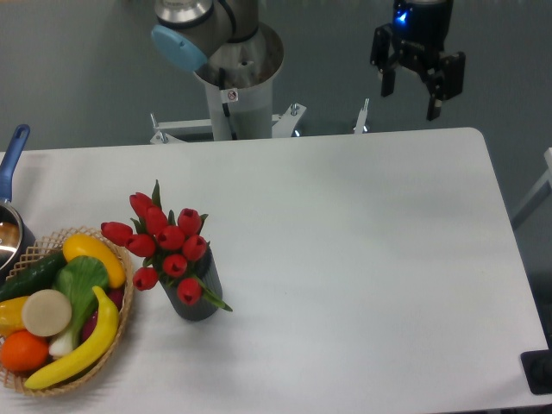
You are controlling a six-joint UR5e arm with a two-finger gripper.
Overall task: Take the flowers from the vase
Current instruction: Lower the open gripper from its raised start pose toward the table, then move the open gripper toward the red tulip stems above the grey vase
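Red flowers upright in the dark vase, near the counter's left edge — buds spreading wider than the rim, one leaf drooping over the vase's front. Just beside, to the left, a woven fruit basket touching the front-left corner, with banana, orange and greens. Blue-handled pot cut off at the left edge. Tool high above the back-right corner, well apart from the flowers — fingers spread wide, nothing held. Arm base behind the back edge.
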